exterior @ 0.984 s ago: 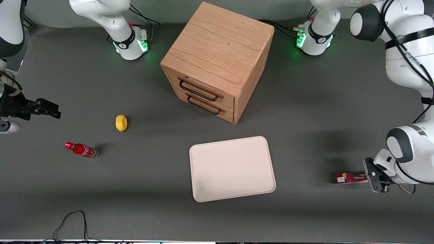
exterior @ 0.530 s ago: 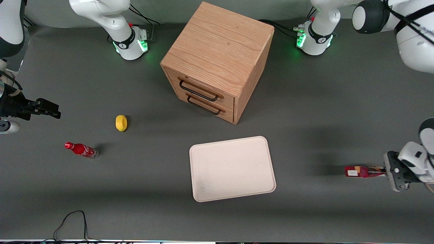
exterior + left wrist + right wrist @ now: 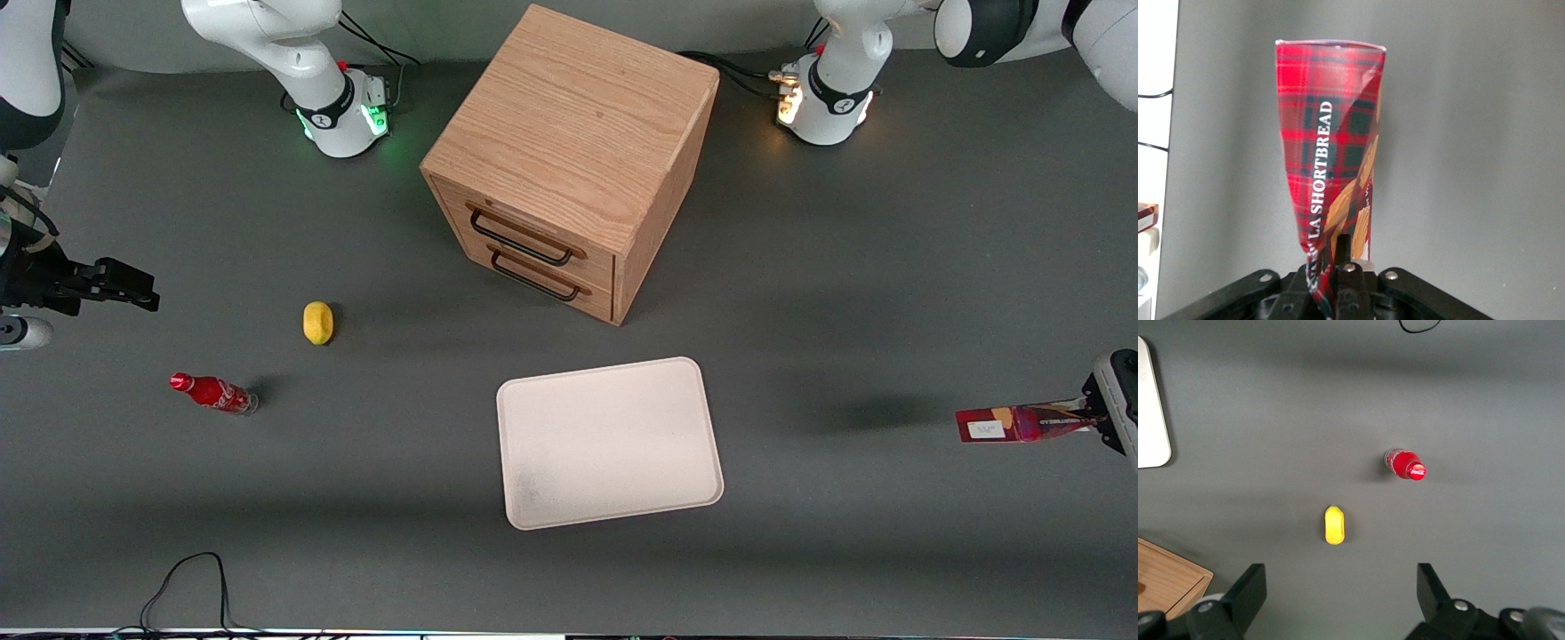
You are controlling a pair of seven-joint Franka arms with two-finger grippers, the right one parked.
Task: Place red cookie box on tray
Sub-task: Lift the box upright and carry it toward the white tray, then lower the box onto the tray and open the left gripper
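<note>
The red cookie box (image 3: 1022,423) is held by one end in the pincer (image 3: 1095,416) and is raised clear of the desk (image 3: 356,498), toward the working arm's end of it; a soft shadow is cast on the grey surface between the box and the tray (image 3: 609,442). The box is carried roughly upright, its white-labelled end pointed down, and is kept well apart from the tray. In the left wrist view the tartan carton (image 3: 1331,160) is seen clamped tight between the pincer's fingers (image 3: 1343,257), with its gripped end squeezed and creased, so the pincer (image 3: 1338,267) is closed firmly on the box.

The tray is laid flat on the desk, nearer to the front camera than the wooden drawer cabinet (image 3: 569,160), whose two handled drawers are shut. Toward the parked arm's end of the desk, a small red cola bottle (image 3: 213,392) and a yellow lemon-like object (image 3: 317,322) are found, near each other but not touching.
</note>
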